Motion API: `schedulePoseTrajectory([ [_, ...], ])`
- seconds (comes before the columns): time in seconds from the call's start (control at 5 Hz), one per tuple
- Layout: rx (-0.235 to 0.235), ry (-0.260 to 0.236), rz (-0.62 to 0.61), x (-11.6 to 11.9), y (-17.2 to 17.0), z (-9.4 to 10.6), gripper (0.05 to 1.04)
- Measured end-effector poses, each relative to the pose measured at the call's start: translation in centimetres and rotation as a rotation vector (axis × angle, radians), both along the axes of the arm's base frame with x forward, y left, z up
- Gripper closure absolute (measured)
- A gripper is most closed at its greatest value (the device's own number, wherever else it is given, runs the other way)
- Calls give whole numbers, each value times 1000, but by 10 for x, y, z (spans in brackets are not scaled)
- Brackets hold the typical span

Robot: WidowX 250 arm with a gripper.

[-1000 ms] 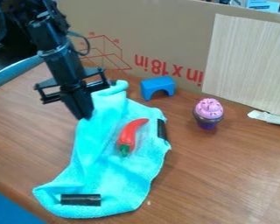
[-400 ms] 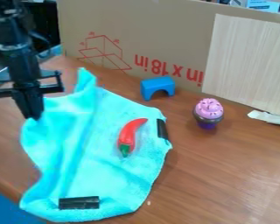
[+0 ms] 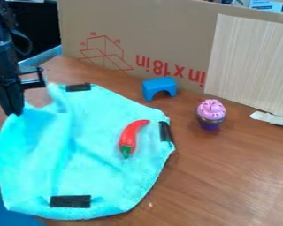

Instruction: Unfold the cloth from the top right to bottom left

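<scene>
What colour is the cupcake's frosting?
Pink frosting with dark specks, best seen in the camera view.

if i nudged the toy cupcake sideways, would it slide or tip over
Tipping seems the likelier result of a high push: the toy cupcake stands upright on a purple base narrower than its pink top. A low, gentle push might slide it instead, as the wooden table looks smooth. Once down, its round shape could let it roll, probably in a curve given the taper.

Surface [image 3: 227,176]: brown, wood-grained. Directly on it: turquoise cloth [image 3: 97,145], spread outward from the end effector [image 3: 15,113], which touches its edge; blue arch-shaped block [image 3: 159,84], well apart from the end effector; pink-topped cupcake [image 3: 210,111], farther off; white scrap [image 3: 273,118], farthest.
</scene>
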State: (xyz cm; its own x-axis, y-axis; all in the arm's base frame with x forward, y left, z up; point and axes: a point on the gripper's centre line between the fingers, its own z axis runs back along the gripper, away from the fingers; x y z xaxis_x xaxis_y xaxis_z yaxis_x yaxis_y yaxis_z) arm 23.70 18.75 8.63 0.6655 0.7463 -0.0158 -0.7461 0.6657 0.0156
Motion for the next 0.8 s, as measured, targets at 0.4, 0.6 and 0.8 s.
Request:
schedulePoseTrajectory([
  [0.4, -64, 34, 124, -15, 10, -1, 1025],
  [0.6, -95, 26, 168, -21, 13, 0, 1025],
  [0.8, -109, 43, 185, -29, 14, -1, 999],
])
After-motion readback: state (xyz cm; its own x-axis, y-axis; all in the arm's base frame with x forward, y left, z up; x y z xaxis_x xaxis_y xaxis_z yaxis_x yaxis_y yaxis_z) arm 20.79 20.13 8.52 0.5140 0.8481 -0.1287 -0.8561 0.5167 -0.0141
